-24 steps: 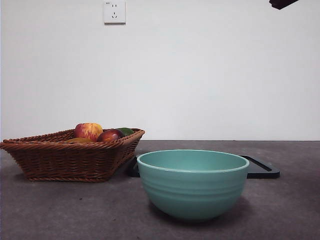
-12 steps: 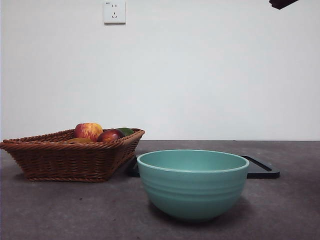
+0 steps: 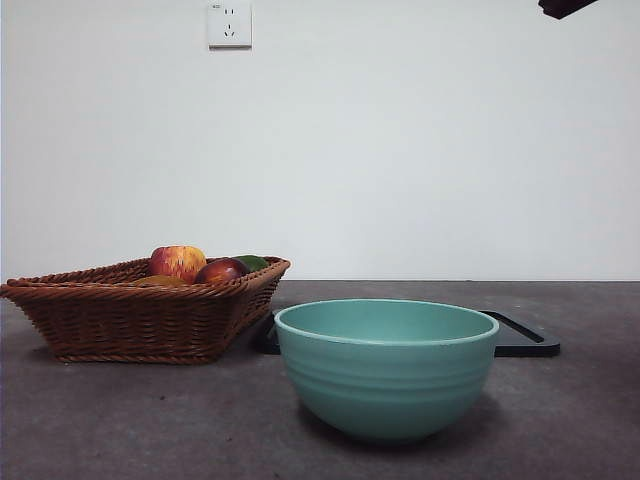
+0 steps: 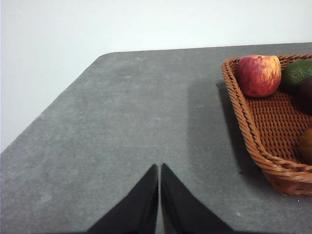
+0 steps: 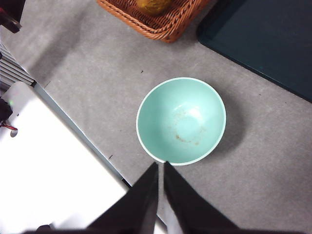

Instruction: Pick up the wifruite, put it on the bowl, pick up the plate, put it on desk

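While both arms wait above the dark grey bench, the teal bowl stands nearest and empty. Behind it lies a flat black tray. Beside that, a wicker basket holds an apple and the brown wifruite. Left gripper and right gripper are both clenched, grasping nothing.

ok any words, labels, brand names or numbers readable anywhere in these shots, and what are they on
No text can be read in any view.
Wall socket: a tiny dark mark at its top corner, too small to read.
Bowl, wicker basket, black tray, desk: no print or label visible.
Apple: no sticker visible.
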